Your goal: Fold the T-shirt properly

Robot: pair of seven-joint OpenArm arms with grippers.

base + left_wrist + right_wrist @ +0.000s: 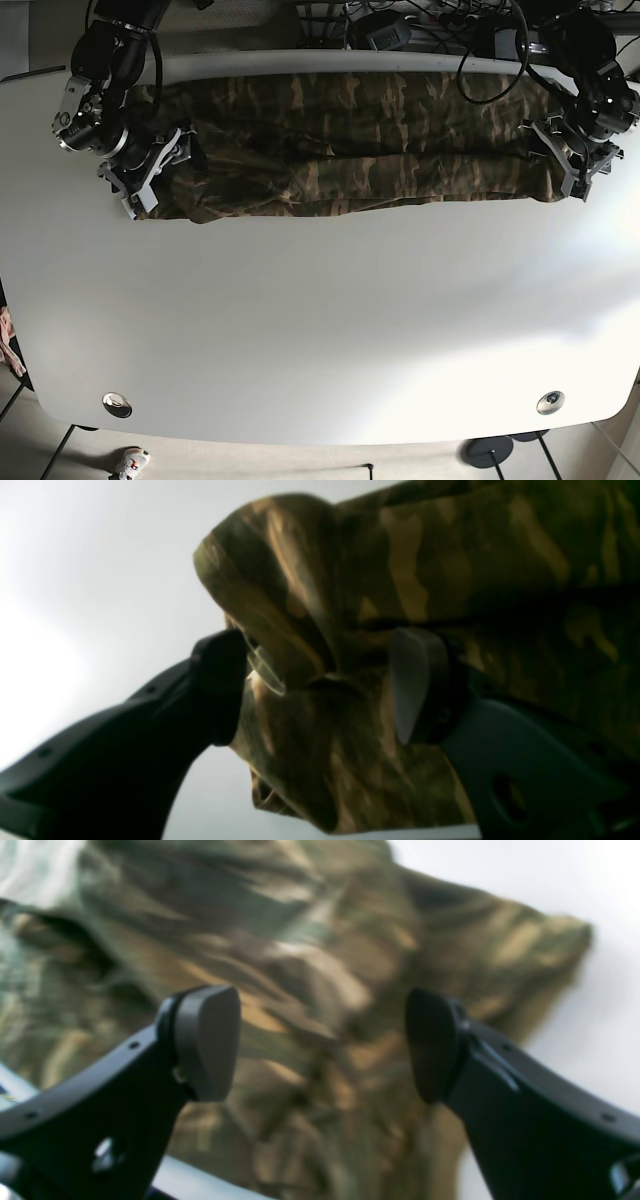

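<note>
The camouflage T-shirt [350, 150] lies as a long band along the table's far edge, with a lengthwise fold through its middle. My left gripper [572, 170] is at the shirt's right end in the base view. In the left wrist view it [320, 680] stands open, with a raised bunch of the T-shirt [450, 555] between its fingers. My right gripper [150, 180] is at the shirt's left end. In the blurred right wrist view it [320, 1040] is open over the T-shirt [310, 940], its fingers apart with cloth behind them.
The white table [320, 320] stretches toward the camera. Cables and equipment [420, 20] crowd the strip beyond the far edge. Two round metal fittings [117, 404] [548, 402] sit near the front corners.
</note>
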